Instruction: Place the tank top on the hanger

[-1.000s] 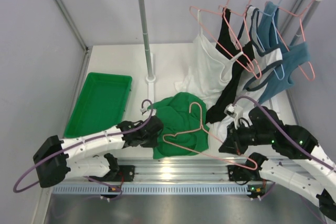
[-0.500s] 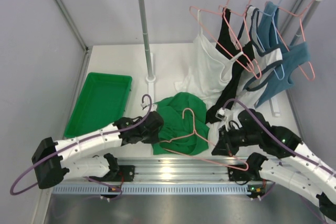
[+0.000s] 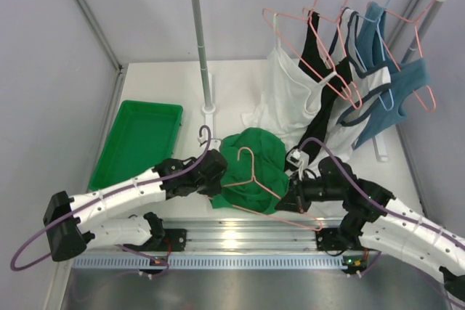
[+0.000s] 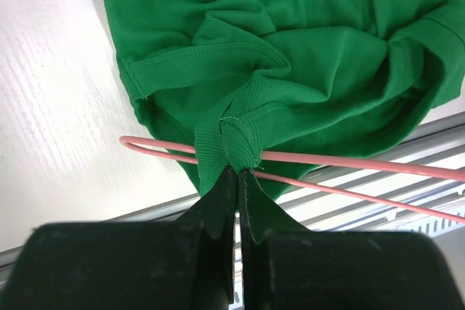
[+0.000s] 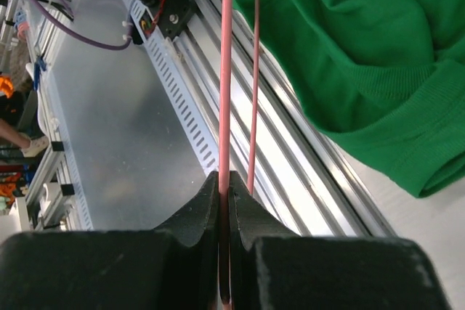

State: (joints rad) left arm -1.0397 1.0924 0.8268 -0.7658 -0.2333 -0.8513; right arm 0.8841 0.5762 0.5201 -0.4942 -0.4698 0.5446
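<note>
The bright green tank top (image 3: 254,168) lies bunched on the white table near the front rail. My left gripper (image 3: 218,179) is shut on a fold of its edge, seen in the left wrist view (image 4: 240,143). The salmon-pink hanger (image 3: 251,179) lies tilted over the tank top, hook pointing up and back. My right gripper (image 3: 290,201) is shut on the hanger's wire, which runs from between my fingers in the right wrist view (image 5: 224,107). In the left wrist view the hanger's wire (image 4: 349,159) crosses just below the gripped fold.
A green plastic tray (image 3: 138,143) sits at the left. A clothes rack (image 3: 197,41) stands behind, with white, black and teal garments on pink and blue hangers (image 3: 341,63) at the right. The metal front rail (image 3: 240,234) runs below the arms.
My right gripper has moved left with the hanger, bringing it further over the tank top. My left gripper has risen a little, still holding the fabric.
</note>
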